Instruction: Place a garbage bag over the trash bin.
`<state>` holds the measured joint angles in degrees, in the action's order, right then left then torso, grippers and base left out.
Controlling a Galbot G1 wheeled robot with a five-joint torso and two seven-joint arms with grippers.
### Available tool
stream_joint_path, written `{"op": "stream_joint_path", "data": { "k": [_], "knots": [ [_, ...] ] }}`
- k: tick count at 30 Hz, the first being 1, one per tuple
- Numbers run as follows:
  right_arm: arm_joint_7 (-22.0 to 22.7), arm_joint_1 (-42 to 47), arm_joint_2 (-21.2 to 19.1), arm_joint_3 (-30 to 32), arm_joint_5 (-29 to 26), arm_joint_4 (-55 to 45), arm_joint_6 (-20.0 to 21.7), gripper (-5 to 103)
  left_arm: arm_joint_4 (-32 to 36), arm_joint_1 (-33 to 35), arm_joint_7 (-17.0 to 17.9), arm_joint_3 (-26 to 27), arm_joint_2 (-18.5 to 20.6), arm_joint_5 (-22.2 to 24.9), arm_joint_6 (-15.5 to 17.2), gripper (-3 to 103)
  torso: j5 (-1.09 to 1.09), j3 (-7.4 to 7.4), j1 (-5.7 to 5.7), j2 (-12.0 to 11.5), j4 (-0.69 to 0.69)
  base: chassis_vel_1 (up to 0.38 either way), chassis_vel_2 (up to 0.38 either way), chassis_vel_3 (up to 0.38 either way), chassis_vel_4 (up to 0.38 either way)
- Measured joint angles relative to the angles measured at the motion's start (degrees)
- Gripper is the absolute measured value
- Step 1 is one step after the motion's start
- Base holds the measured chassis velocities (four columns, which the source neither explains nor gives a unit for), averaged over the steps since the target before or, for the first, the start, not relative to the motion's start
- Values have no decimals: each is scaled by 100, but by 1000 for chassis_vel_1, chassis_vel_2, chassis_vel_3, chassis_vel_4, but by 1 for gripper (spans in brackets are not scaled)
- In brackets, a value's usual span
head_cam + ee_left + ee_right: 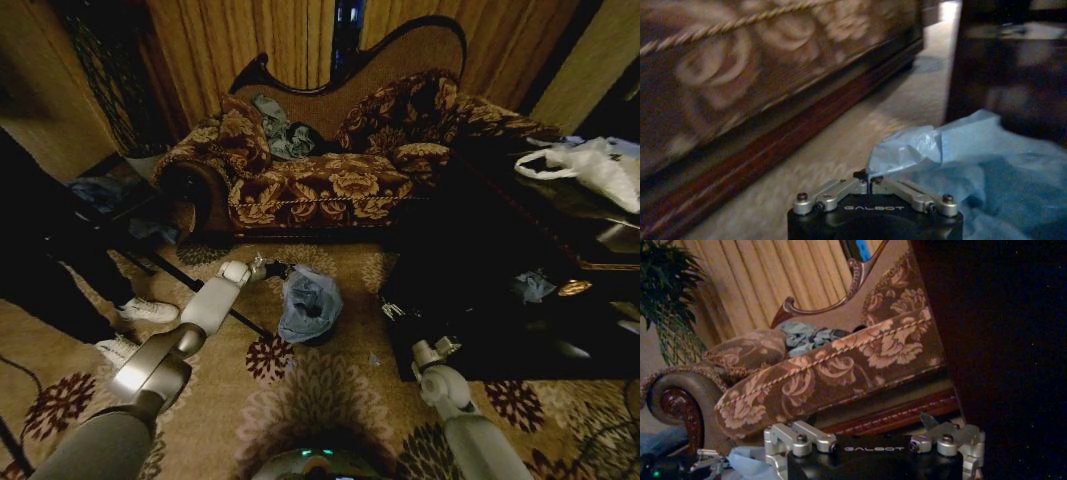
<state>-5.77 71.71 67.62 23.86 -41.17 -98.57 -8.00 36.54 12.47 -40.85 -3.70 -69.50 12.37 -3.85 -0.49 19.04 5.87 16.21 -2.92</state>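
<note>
The pale blue garbage bag (308, 303) sits crumpled over the trash bin (322, 338) on the carpet in front of the sofa; just a dark sliver of the bin shows beneath the film. My left gripper (258, 268) reaches the bag's far left edge. In the left wrist view this gripper (869, 177) is shut, with a raised fold of the garbage bag (920, 150) pinched at its tips. My right gripper (435, 352) hangs to the right of the bin, apart from it. It is open (873, 432) and holds nothing, with a bit of the garbage bag (747, 462) in its wrist view.
A floral sofa (330, 180) stands close behind the bin. A dark low table (500, 300) fills the right side, bearing a white plastic bag (590, 165) and a small blue scrap (530, 287). A person's white shoes (148, 311) stand at the left.
</note>
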Motion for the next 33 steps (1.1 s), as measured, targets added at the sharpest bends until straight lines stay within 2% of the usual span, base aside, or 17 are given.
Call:
{"op": "stream_joint_path", "data": {
  "k": [5, 6, 10, 13, 14, 15, 17, 20, 21, 23, 24, 27, 28, 30, 31, 32, 33],
  "knots": [
    [-5, 177, 25, 55, 73, -74, -27, 100, -154, 137, 509, 70, 0, 316, 355, 0, -1, 0, 0, 0, 1, 0, 0, 0, 0],
    [-5, 177, 25, 55, 73, -74, -27, 100, -154, 137, 509, 70, 0, 316, 355, 0, -1, 0, 0, 0, 1, 0, 0, 0, 0],
    [-7, 317, 85, 35, 161, -175, -45, 100, -268, 195, 1140, 122, -118, 512, 704, 0, 0, 0, 0, 0, 1, 0, 0, 0, 0],
    [-6, 347, 98, 31, 178, -200, -48, 100, -281, 201, 1276, 128, -151, 587, 811, 0, 0, 0, 0, 0, 1, 0, 0, 0, 0],
    [-1, 439, 137, 25, 230, -270, -61, 100, -291, 221, 1532, 136, -226, 683, 1017, 2, 0, 0, 0, 0, 0, 0, 0, 0, 0],
    [-1, 526, 155, 18, 285, -326, -68, 100, -203, 270, 1610, 159, -268, 708, 1046, 12, 0, 0, 0, 0, 1, 0, 0, 0, 0],
    [0, 558, 164, 12, 321, -356, -75, 100, -171, 280, 1631, 165, -282, 725, 1046, 12, 0, 0, 0, 0, 0, 0, 0, 0, 0],
    [176, 605, 173, -112, 403, -557, -77, 100, -46, 337, 1641, 239, -276, 727, 1040, 28, 0, 0, 0, 0, -1, 0, 0, 0, 0],
    [176, 605, 173, -112, 403, -557, -77, 100, -46, 337, 1641, 239, -276, 727, 1040, 28, 0, 0, 0, 0, -1, 0, 0, 0, 0],
    [604, 489, 171, -418, 421, -766, 22, 100, 25, 401, 1604, 277, -227, 687, 1007, 40, 0, 0, 0, 0, 0, 0, 0, 0, 0],
    [604, 489, 171, -418, 421, -766, 22, 100, 25, 401, 1604, 277, -227, 687, 1007, 40, 0, 0, 0, 0, 0, 0, 0, 0, 0],
    [1521, -9, 254, -1017, 599, -851, 214, 100, 97, 477, 1579, 307, -189, 646, 944, 56, -1, 0, 0, 0, 2, 0, 0, 0, 0],
    [1521, -9, 254, -1017, 599, -851, 214, 100, 97, 477, 1579, 307, -189, 646, 944, 56, -1, 0, 0, 0, 2, 0, 0, 0, 0],
    [2098, -408, 297, -1433, 779, -832, 411, 100, 109, 494, 1572, 321, -188, 641, 915, 66, -2, 0, 0, 0, 2, 0, 0, 0, 0],
    [2098, -408, 297, -1433, 779, -832, 411, 100, 109, 494, 1572, 321, -188, 641, 915, 66, -2, 0, 0, 0, 2, 0, 0, 0, 0],
    [2487, -622, 326, -1702, 873, -785, 549, 100, 119, 500, 1575, 335, -190, 640, 904, 66, -1, 0, 0, 0, 1, 0, 0, 0, 0],
    [2765, -797, 363, -1936, 944, -719, 670, 100, 140, 508, 1575, 347, -193, 645, 895, 72, -1, 0, 0, 0, 2, 0, 0, 0, 0]
  ]
}}
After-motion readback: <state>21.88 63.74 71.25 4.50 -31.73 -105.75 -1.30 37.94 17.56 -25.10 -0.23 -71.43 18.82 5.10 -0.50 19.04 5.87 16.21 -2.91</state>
